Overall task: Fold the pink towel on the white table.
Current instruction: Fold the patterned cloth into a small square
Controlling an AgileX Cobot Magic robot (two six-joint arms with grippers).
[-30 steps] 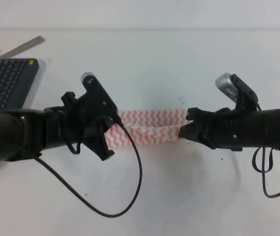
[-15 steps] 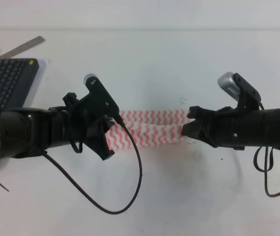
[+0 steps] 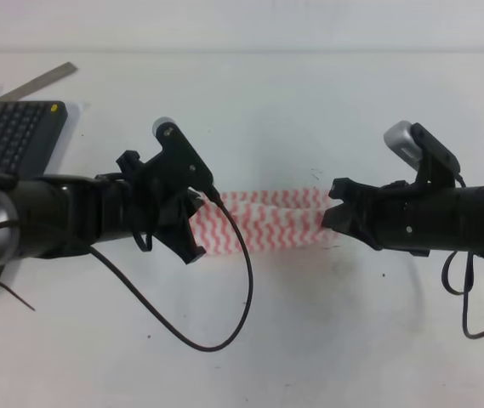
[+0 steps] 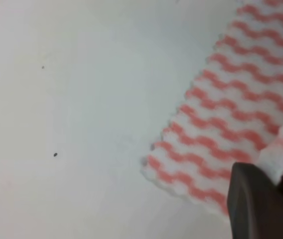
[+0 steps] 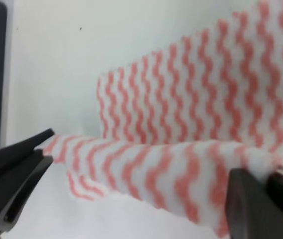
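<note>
The fold is in mid-carry: the towel lies stretched across the middle of the table, between the two arms, with one edge lifted and doubled over the layer that lies flat. The left gripper is at the towel's left end and the right gripper at its right end. In the right wrist view the raised band of cloth runs from the right gripper's dark finger, which is clenched on it, across to the left gripper's tip — so both ends look pinched, though the left wrist view shows only one finger against bunched cloth, and I cannot tell for sure that the left one is closed on it. The next move, as I judge it, calls for both grippers to carry the held edge together over the flat layer, keep it taut and level, lay it on the far edge and only then let go; uneven travel would skew the fold. Against the picture a second ago, both arms have shifted slightly to the right and up in the high view, and the towel looks much the same. A keyboard sits at the table's left edge, well apart.
</note>
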